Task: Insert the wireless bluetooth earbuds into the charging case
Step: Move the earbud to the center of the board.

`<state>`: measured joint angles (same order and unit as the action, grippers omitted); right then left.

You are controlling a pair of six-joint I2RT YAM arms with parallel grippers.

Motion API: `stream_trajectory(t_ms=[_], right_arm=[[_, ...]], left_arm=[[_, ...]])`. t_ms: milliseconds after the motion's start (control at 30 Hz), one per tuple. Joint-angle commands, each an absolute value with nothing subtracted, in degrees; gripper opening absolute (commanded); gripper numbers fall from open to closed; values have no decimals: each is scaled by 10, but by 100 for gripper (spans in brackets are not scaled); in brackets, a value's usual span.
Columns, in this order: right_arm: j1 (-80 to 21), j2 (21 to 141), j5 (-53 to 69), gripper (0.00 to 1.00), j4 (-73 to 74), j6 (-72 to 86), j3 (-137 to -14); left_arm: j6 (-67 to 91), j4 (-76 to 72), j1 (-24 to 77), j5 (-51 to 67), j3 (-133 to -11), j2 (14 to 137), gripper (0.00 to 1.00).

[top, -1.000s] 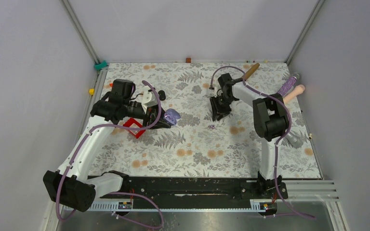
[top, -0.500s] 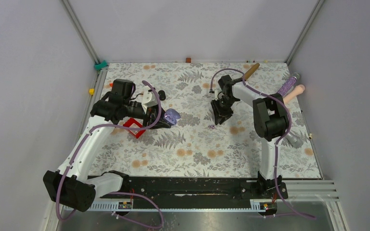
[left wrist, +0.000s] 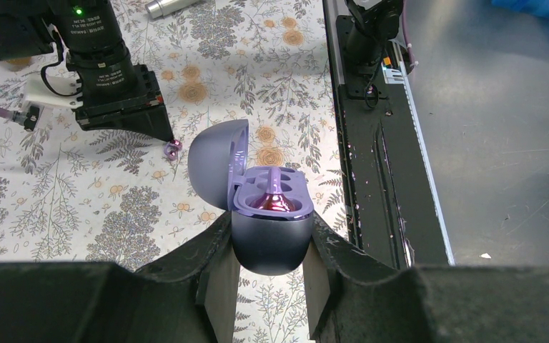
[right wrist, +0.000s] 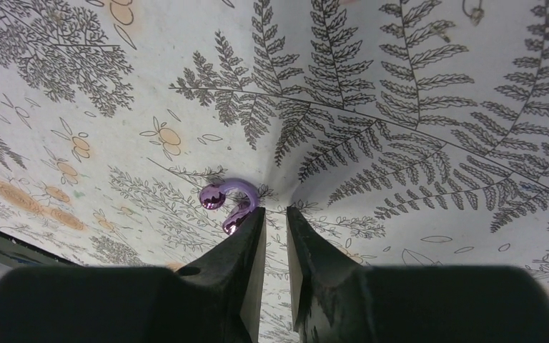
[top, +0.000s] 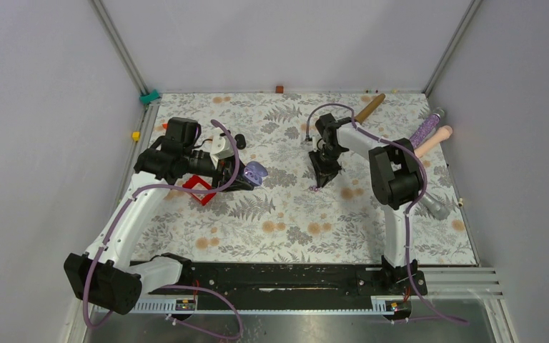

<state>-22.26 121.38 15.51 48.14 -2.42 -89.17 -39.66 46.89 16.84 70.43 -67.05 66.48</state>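
My right gripper (right wrist: 275,214) is down on the flowered tablecloth (right wrist: 429,93) with its fingers all but pressed together, only a thin slit between them and nothing in it. The loose pale purple earbud (right wrist: 227,200) is not between the jaws. It lies on the cloth just outside one finger, touching or nearly touching its tip, on the side toward my left arm (the overhead view puts it just near-left of the fingertips). It is hook-shaped. The round shiny bulb points away from the finger, the arc curls back toward it, and its long axis runs roughly across the slit rather than along it.

I judge I must spread the fingers and shift sideways over the bud before closing. My left gripper (left wrist: 270,239) pinches the open charging case (left wrist: 270,250) by its body, lid back, with one earbud already seated (left wrist: 271,202) and the neighbouring well apparently free.
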Motion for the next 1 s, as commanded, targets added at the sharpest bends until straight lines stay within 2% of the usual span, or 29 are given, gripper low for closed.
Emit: stream_trajectory(t_ms=[0,533,967], right_arm=[[-231,1221,150,24,502,-15,-914],[-282,1191,202,21,511,-14,-873],[-261,1167,236,22,516,-24,-883]], left_arm=[[-413,459,171,714,-679,645,0],[-413,458,171,714,-679,642,0],[-413,459,170,712,-678,640,0]])
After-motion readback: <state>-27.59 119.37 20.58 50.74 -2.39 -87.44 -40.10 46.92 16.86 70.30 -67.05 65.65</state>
